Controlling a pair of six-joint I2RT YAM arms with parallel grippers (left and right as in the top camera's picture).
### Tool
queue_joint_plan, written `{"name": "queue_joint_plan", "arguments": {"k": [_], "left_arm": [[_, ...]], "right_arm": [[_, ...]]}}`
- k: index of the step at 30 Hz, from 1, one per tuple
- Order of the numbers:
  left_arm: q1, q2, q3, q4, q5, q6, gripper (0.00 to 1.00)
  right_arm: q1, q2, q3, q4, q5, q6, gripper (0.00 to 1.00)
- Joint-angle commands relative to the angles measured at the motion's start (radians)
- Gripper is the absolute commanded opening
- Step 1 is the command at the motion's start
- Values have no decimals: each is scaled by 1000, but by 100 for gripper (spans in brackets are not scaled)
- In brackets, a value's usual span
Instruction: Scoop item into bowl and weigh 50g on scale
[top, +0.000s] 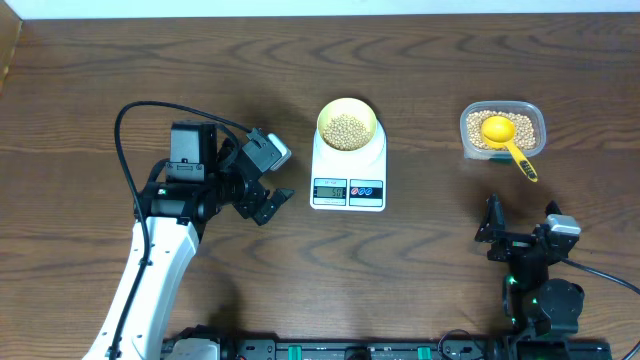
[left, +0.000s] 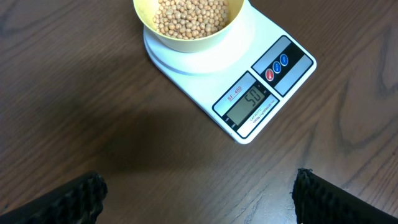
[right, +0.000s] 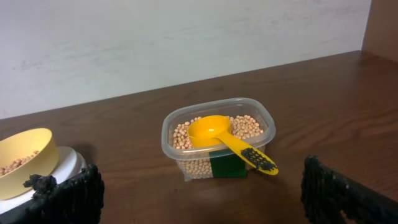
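The pale yellow bowl (top: 347, 125) holds tan beans (top: 347, 128) and sits on the white scale (top: 348, 172). In the left wrist view the bowl (left: 186, 38) is on the scale (left: 261, 81), whose display reads 50. More beans (right: 249, 127) fill the clear tub (top: 503, 131) with the yellow scoop (top: 505, 135) resting in it. My left gripper (top: 262, 197) is open and empty, left of the scale. My right gripper (top: 520, 232) is open and empty, near the front edge below the tub (right: 217, 140). The bowl also shows in the right wrist view (right: 22, 158).
The scoop handle (right: 252, 157) sticks out over the tub's front rim. A black cable (top: 130, 150) loops over the left arm. A pale wall stands behind the table.
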Motion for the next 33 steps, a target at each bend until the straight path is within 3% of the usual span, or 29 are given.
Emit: {"name": "queue_joint_plan", "arguments": {"k": [1,26,30,33], "left_arm": [[3,6,2,-2,-6,17,98],[4,-19,0,-20,-58,-6,98],[4,-100,-60,41,-80,-14,97],[4,-190,-151,163,-163,-102,97]], "right_arm": [[-2,-7,-2,-4,-6,-11,99],[-2,-6,-2,-4,-6,-11,99],[-3,-6,-2,-4,-6,-11,99],[-2,-6,-2,-4,-6,-11,99]]}}
